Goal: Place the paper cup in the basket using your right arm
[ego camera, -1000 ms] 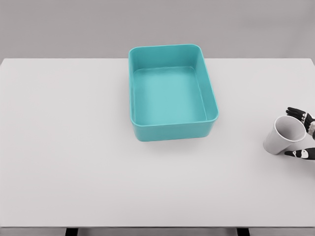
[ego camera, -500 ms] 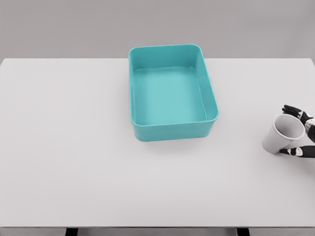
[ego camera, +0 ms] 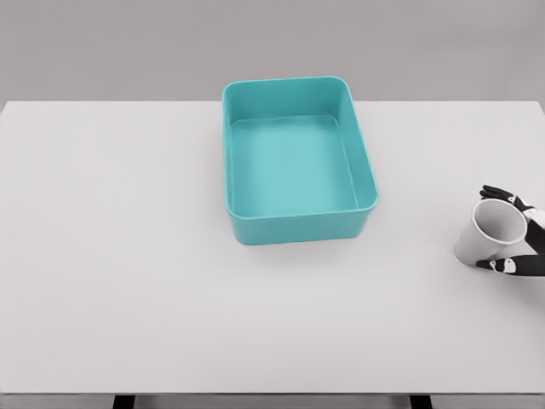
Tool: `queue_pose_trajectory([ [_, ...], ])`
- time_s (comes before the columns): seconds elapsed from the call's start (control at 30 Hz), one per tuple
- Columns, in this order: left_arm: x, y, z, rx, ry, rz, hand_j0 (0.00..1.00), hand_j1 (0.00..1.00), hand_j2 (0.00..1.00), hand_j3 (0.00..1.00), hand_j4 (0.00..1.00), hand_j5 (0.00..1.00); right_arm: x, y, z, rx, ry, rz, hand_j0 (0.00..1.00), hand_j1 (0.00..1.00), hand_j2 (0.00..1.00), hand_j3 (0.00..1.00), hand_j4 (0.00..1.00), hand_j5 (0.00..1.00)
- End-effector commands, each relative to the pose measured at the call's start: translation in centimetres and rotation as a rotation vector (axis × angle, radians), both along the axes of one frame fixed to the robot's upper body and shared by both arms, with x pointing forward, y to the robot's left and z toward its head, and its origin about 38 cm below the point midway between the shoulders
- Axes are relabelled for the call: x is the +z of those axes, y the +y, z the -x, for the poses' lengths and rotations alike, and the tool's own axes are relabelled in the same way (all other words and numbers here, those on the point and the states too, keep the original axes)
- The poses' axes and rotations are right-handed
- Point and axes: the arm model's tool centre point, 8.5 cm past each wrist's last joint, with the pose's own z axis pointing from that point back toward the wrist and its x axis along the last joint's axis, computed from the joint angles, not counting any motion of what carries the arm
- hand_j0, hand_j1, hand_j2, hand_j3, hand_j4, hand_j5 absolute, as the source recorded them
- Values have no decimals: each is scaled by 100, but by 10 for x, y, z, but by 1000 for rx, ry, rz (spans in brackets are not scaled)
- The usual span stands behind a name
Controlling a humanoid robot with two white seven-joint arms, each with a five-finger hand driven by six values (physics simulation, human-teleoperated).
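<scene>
A wide white surface (ego camera: 128,281) fills nearly the whole view, matte and evenly lit, its far edge running straight across the upper part. Behind it stands a plain grey wall (ego camera: 111,47), flat and featureless. Light is soft and diffuse, shadows faint. Along the bottom edge, dark supports (ego camera: 124,401) peek out beneath the near rim.

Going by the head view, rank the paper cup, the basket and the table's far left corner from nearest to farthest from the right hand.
1. Paper cup: gripped in the right hand, at the table's right edge.
2. Basket: mid-table, to the hand's left.
3. Table's far left corner: across the whole table.
</scene>
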Motion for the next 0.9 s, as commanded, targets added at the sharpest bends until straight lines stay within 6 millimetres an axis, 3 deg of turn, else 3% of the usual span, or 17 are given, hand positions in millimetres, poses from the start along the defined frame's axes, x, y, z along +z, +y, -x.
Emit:
queue_pose_trajectory([
  [0.0, 0, 0, 0, 0, 0, 0, 100, 100, 100, 100, 100, 100, 1, 1, 0, 0, -2, -8, 99, 99, 99, 99, 99, 99],
  [0.2, 0, 0, 0, 0, 0, 0, 100, 100, 100, 100, 100, 100, 6, 7, -7, 16, -18, -12, 90, 90, 90, 90, 90, 90],
  [0.43, 0, 0, 0, 0, 0, 0, 100, 100, 100, 100, 100, 100, 10, 11, -14, -12, -44, -21, 55, 55, 55, 55, 55, 55],
  [0.87, 0, 0, 0, 0, 0, 0, 100, 100, 100, 100, 100, 100, 56, 38, -65, 58, -182, -31, 53, 53, 53, 53, 53, 53],
])
